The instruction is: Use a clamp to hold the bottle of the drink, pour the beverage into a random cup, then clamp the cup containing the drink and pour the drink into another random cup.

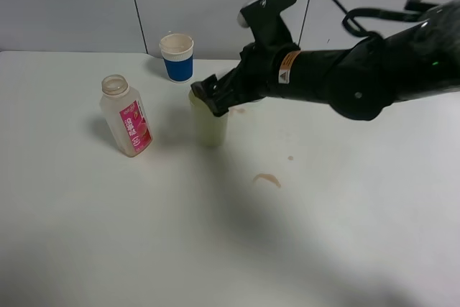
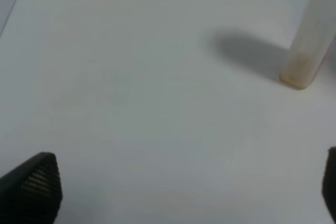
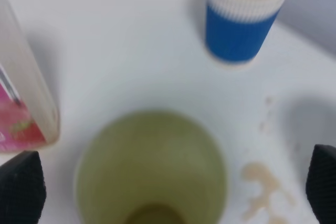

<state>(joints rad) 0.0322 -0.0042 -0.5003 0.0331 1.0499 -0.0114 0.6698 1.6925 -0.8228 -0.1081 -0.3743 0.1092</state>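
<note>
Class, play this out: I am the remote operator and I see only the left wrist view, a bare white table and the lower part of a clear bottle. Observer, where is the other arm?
Observer: The right gripper is at the rim of a pale green cup near the table's middle, its fingers open on either side of the rim.
Operator: Is there drink in that cup?
Observer: The right wrist view shows a little dark liquid at its bottom.
Operator: Any second cup?
Observer: Yes, a blue and white paper cup stands behind, upright.
Operator: Is the table clean?
Observer: No, brownish spills lie right of the green cup.
</note>
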